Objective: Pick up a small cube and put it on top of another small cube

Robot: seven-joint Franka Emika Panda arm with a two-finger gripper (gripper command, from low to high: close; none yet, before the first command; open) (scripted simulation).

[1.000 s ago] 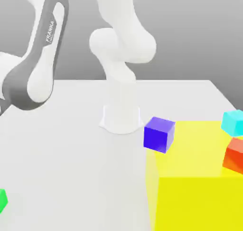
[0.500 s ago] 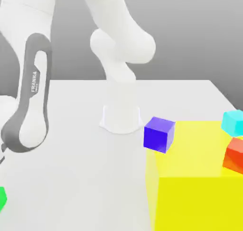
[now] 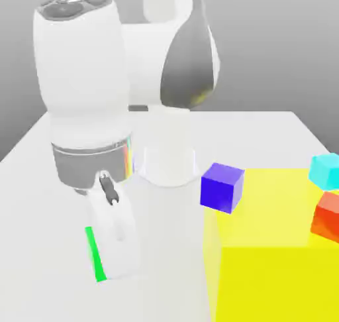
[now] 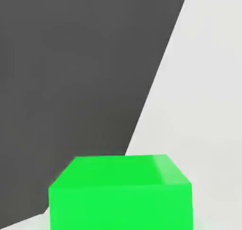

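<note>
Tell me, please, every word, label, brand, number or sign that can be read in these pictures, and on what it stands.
There is no readable text in either view.
The robot arm shows plain white and grey shells with no lettering facing the camera.
The green cube, the blue-purple cube, the cyan cube, the red cube and the yellow block all have plain faces.

White table: green cube near front-left edge, yellow block, arm base at centre.
</note>
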